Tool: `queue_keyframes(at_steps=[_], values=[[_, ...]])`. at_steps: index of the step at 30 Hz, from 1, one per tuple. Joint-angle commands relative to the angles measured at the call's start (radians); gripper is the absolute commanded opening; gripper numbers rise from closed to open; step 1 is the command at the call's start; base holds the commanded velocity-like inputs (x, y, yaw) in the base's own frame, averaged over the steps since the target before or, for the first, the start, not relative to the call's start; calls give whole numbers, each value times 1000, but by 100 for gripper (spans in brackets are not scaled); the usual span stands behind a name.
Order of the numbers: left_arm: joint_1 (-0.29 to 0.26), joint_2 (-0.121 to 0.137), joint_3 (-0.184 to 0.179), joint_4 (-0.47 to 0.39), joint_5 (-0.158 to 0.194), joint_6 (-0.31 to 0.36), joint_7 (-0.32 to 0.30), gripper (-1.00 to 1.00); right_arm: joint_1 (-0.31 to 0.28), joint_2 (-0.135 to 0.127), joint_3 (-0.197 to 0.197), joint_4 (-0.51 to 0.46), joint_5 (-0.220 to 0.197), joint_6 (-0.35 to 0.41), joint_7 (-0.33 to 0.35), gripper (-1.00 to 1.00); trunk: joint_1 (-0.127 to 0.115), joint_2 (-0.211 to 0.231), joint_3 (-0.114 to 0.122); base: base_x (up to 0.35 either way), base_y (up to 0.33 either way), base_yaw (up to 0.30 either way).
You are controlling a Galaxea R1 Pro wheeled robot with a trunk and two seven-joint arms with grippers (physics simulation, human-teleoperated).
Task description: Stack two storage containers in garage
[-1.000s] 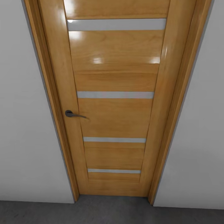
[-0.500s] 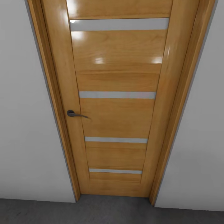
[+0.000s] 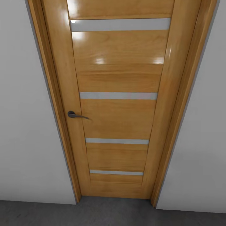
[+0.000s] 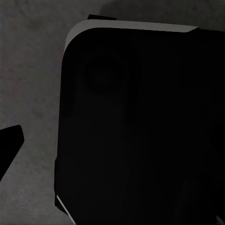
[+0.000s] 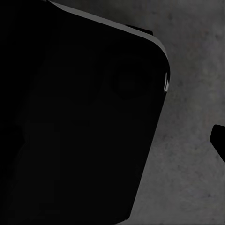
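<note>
Straight ahead stands a closed wooden door (image 3: 117, 106) above the dark floor (image 3: 94, 213); either pincer's state I cannot tell.

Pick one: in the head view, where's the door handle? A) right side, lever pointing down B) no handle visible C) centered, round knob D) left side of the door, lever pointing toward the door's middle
D. The dark lever handle sits near the left edge of the closed wooden door, its lever reaching toward the door's middle, roughly level between the second and third pale horizontal strips.
</note>
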Motion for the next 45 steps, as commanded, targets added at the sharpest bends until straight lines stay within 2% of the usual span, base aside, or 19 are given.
queue_keyframes(at_steps=[1,24,27,29,30,31,32,33,34,35,38,39,42,44,45], values=[[0,0,0,0,9,-2,1,100,0,0,8,0,1,-2,0,100,0,0,-1,0,0,0],[0,0,0,0,9,-2,2,100,0,0,9,-3,4,1,-3,100,0,0,-1,0,0,0],[0,0,0,0,9,-2,2,100,0,-4,9,-50,9,7,-6,100,0,0,-1,0,0,0],[0,0,1,0,9,-2,2,100,0,-7,8,-139,9,13,-3,100,0,0,-1,0,0,0],[0,-1,1,0,9,-2,2,100,0,-5,6,-248,9,37,-3,100,0,0,-1,0,0,0],[0,-1,1,0,9,-2,2,100,0,-5,5,-277,9,49,-3,100,0,0,-1,0,0,0],[0,-1,2,0,9,-2,2,100,0,-4,4,-372,9,96,-3,100,0,0,-1,0,0,0],[0,-1,2,0,9,-2,2,100,0,-3,4,-408,9,114,-3,100,0,0,-1,0,0,0],[0,0,1,0,9,-2,2,100,0,-1,4,-483,9,153,-3,100,0,0,-1,0,0,0],[0,-1,1,0,9,-2,2,100,0,5,4,-638,9,237,-3,100,0,0,-1,0,0,0],[0,-1,1,0,9,-2,2,100,-2,13,4,-794,6,333,-2,100,0,0,-1,0,0,0],[0,-1,0,0,9,-2,2,100,-16,25,4,-938,-1,441,2,100,0,0,-1,0,0,0],[0,-1,0,0,8,-2,1,100,-45,46,4,-1055,-4,556,3,100,0,0,-1,0,0,0],[0,-1,0,0,8,-2,0,100,-82,68,4,-1123,-5,639,3,100,0,0,-1,0,0,0],[0,-1,0,0,7,-2,0,100,-115,87,4,-1153,-5,689,2,100,0,0,-1,0,0,0]])
